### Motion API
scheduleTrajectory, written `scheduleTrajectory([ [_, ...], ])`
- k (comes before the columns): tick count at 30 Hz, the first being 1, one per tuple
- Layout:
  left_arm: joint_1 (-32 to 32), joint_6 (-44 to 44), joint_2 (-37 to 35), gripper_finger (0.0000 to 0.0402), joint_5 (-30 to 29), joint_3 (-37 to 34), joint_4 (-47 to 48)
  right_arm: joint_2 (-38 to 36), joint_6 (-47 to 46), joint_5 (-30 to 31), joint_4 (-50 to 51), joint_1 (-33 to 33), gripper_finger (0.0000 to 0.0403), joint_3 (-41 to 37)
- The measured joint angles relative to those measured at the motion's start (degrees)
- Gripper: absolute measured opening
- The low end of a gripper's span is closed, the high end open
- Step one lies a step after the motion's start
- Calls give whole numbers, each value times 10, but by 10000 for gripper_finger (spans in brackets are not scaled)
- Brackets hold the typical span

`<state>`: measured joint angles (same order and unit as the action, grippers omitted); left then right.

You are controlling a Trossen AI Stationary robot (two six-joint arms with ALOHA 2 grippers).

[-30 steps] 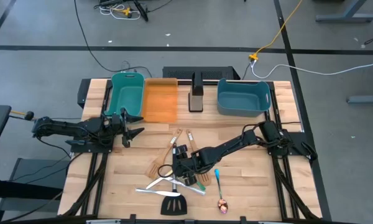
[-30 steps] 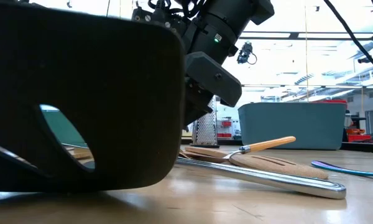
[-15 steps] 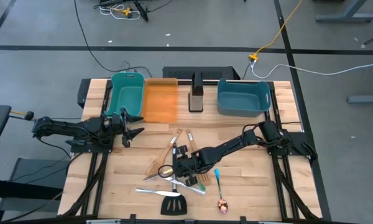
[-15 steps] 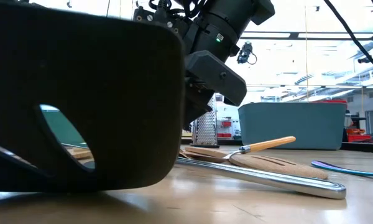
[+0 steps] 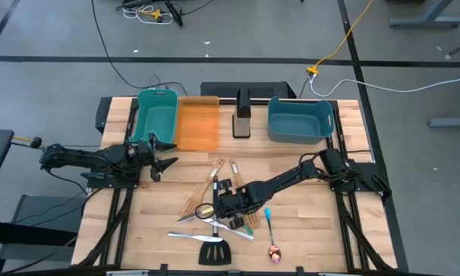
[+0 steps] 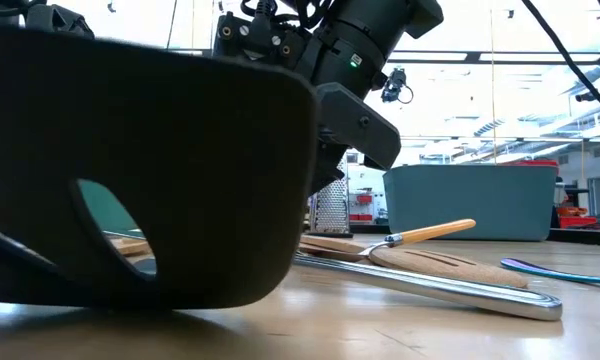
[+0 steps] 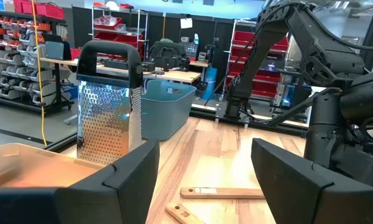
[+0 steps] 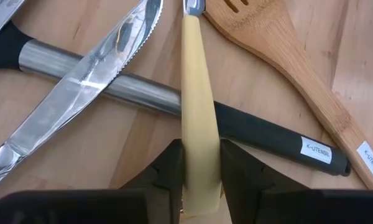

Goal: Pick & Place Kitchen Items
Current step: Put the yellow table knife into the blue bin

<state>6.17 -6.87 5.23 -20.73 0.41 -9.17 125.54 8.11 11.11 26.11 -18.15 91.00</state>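
Pale butcher-block wood forms the table, and the box grater at its far edge serves as the landmark. Well left of the grater, the left gripper waits beside the teal bin, fingers spread wide and empty. Nearer than the grater, mid-table, lies the heap of kitchen items. There the right gripper pinches the cream handle of one utensil between both fingers.

That handle looks light, stiff and smooth, so it could pivot or slip if lifted quickly; the grip sits along the handle, which seems a sensible place. It crosses over the black slotted turner's steel handle, with a serrated silver knife and a wooden spatula alongside, so neighbours may get dragged.

The held utensil's working end is cut off, and the turner's blade blocks much of the low view.
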Motion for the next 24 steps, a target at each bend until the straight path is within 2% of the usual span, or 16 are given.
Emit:
scheduleTrajectory([
  [11, 0, 0, 0, 259, 0, 0, 0, -20, 3, 10, -1, 0, 92, 0],
  [19, 0, 0, 0, 259, 0, 0, 0, -66, 5, 92, 44, 2, 92, 0],
  [24, 0, 0, 0, 259, 0, 0, 0, -104, -8, 110, 70, 6, 92, 0],
])
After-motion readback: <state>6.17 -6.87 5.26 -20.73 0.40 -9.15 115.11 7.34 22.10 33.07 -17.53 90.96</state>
